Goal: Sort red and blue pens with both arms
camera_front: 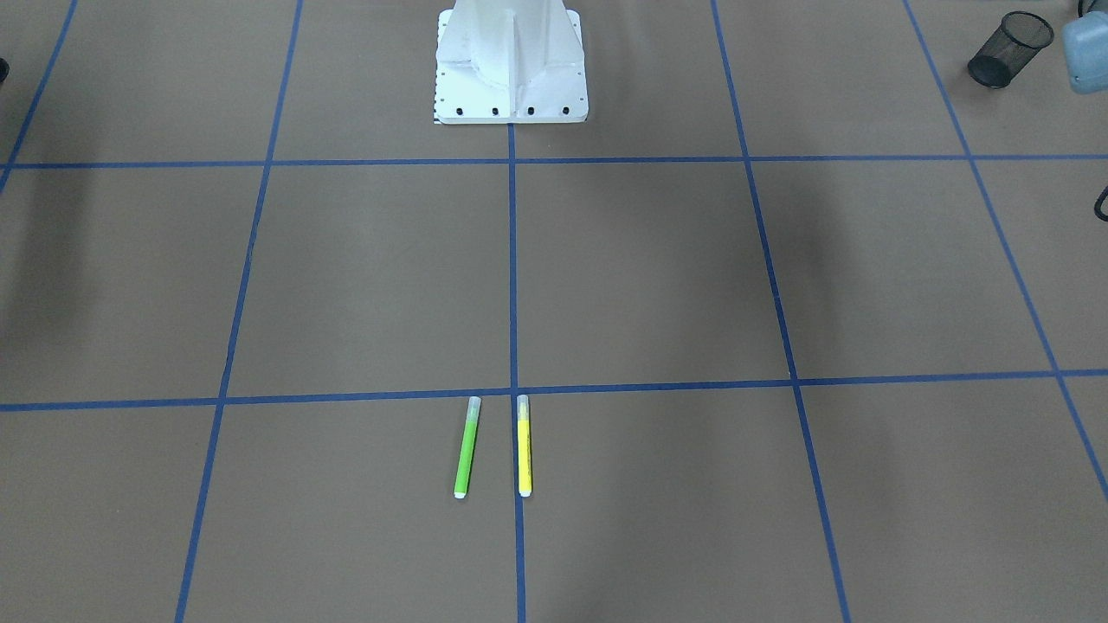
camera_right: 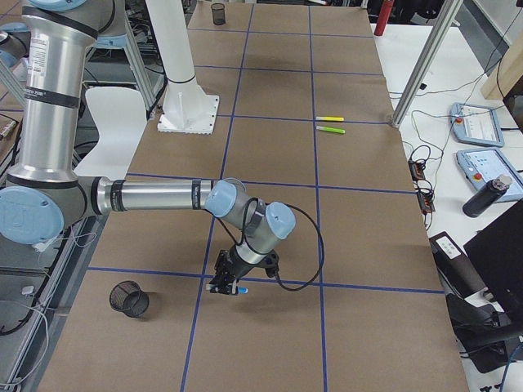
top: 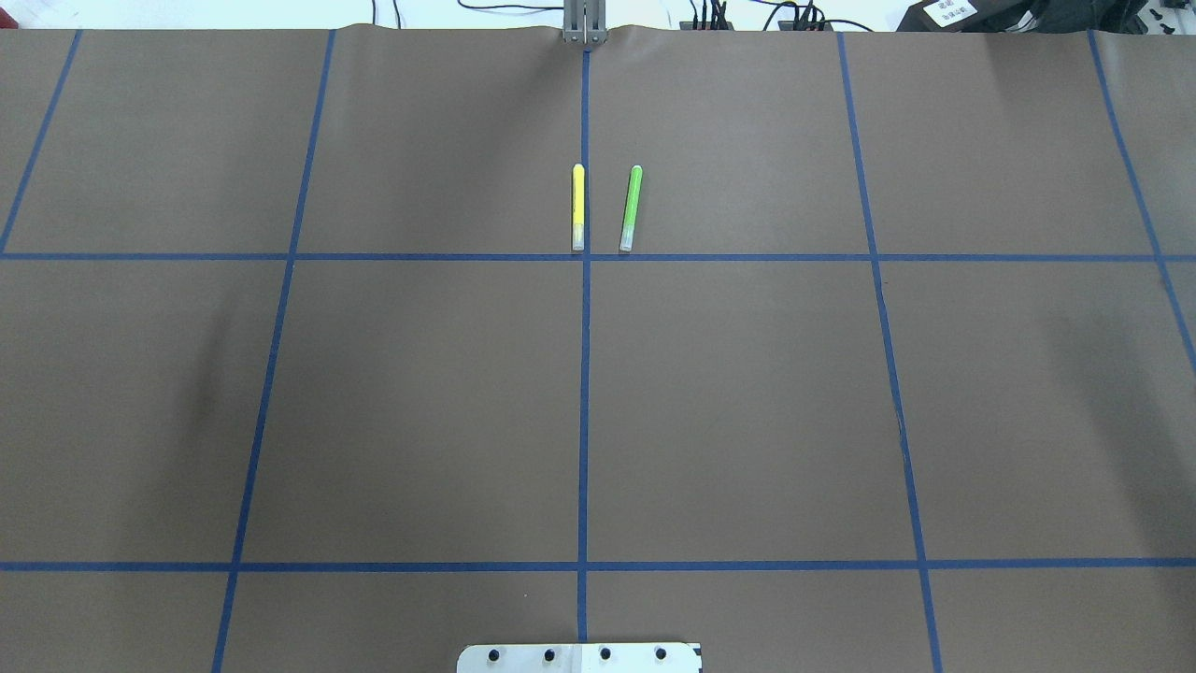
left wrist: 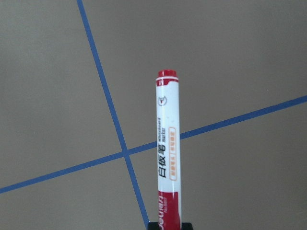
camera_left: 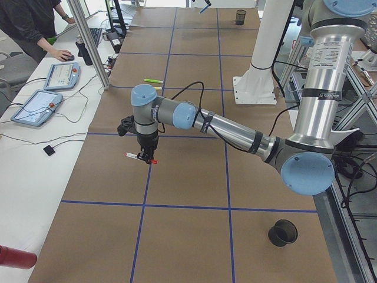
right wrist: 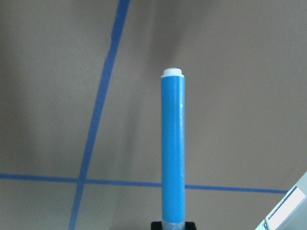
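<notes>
Left claw (camera_left: pixel 144 157) pinches the white-barrelled, red-capped marker pen (left wrist: pixel 167 153), held clear above the brown papered surface (camera_front: pixel 658 277), well out to the left of the white metal pedestal (camera_front: pixel 511 61). Right claw (camera_right: pixel 227 286) pinches the bright blue marker pen (right wrist: pixel 173 148), well out to the pedestal's right, near a black mesh cup (camera_right: pixel 129 299). Step, as I judge it: both pens grasped, carry phase. Next move likely calls for centring each pen over its cup before release.

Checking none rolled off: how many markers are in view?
4. Red pen in the left gripper, blue pen in the right gripper; green marker and yellow marker lie side by side on the table. None seems hidden.
</notes>
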You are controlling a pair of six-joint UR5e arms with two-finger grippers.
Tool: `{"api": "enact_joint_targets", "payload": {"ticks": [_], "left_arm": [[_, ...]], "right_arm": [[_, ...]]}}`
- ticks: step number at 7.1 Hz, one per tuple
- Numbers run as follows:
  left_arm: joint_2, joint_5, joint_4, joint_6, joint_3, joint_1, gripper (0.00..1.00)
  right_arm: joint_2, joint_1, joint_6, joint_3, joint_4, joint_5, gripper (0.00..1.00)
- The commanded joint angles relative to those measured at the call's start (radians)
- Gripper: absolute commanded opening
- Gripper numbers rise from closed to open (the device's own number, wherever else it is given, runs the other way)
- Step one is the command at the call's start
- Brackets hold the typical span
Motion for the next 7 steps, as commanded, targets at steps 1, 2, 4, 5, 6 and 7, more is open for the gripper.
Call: {"api": "enact_joint_targets", "payload": {"ticks": [1, 2, 4, 5, 6, 7], "left_arm": [[0.003, 0.0, 0.003, -0.001, -0.024, 0.0, 0.0], [0.0, 0.0, 0.003, 0.001, -0.026, 0.0, 0.0], [0.0, 0.0, 0.003, 0.001, -0.032, 0.001, 0.0], [-0.001, 0.0, 0.001, 0.001, -0.035, 0.001, 0.0], [-0.008, 0.0, 0.001, 0.001, -0.035, 0.003, 0.0], [-0.014, 0.0, 0.001, 0.001, -0.036, 0.001, 0.0]], "right_arm": [[-0.053, 0.068, -0.174, 0.02, -0.178, 0.0, 0.0], [-0.057, 0.086, -0.222, 0.023, -0.271, 0.0, 0.0], [-0.12, 0.105, -0.235, 0.081, -0.422, 0.008, 0.0], [-0.149, 0.112, -0.252, 0.083, -0.458, 0.012, 0.0], [-0.189, 0.125, -0.252, 0.085, -0.461, 0.015, 0.0], [-0.229, 0.126, -0.25, 0.077, -0.463, 0.021, 0.0]]}}
